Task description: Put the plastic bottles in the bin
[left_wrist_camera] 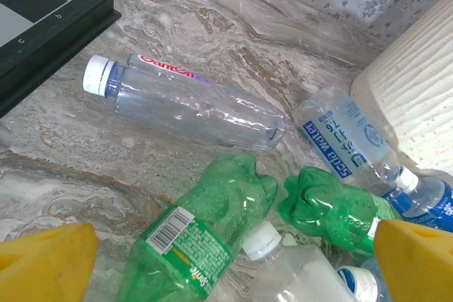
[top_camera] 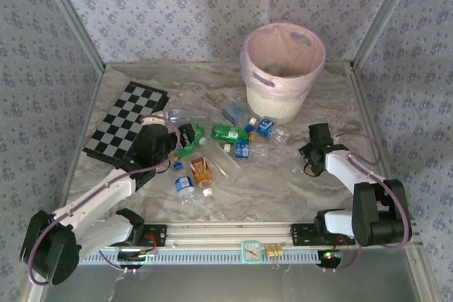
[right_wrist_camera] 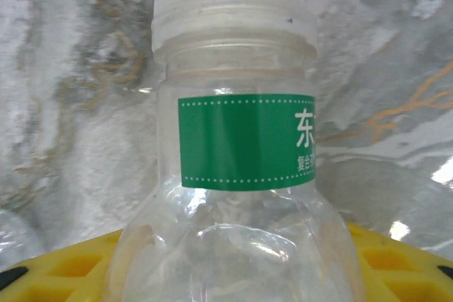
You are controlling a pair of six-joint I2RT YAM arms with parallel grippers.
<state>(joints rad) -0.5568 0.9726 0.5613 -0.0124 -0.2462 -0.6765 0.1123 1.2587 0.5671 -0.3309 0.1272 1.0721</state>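
Several plastic bottles lie mid-table: a green one (top_camera: 228,132), an orange-red one (top_camera: 202,170), and blue-labelled ones (top_camera: 263,128). The white bin (top_camera: 249,68) with its pale pink liner stands behind them. My left gripper (top_camera: 185,137) (left_wrist_camera: 230,266) is open, its yellow fingers (left_wrist_camera: 42,259) either side of a green Sprite bottle (left_wrist_camera: 191,238). A second green bottle (left_wrist_camera: 333,206), a long clear bottle (left_wrist_camera: 191,100) and a soda-water bottle (left_wrist_camera: 343,136) lie beyond. My right gripper (top_camera: 311,148) (right_wrist_camera: 233,274) is closing on a clear bottle with a green label (right_wrist_camera: 244,139) and a white cap.
A black-and-white checkered board (top_camera: 124,126) (left_wrist_camera: 42,12) lies at the left, beside my left arm. The bin's ribbed wall (left_wrist_camera: 417,83) rises at the right of the left wrist view. Patterned walls enclose the marble table on three sides.
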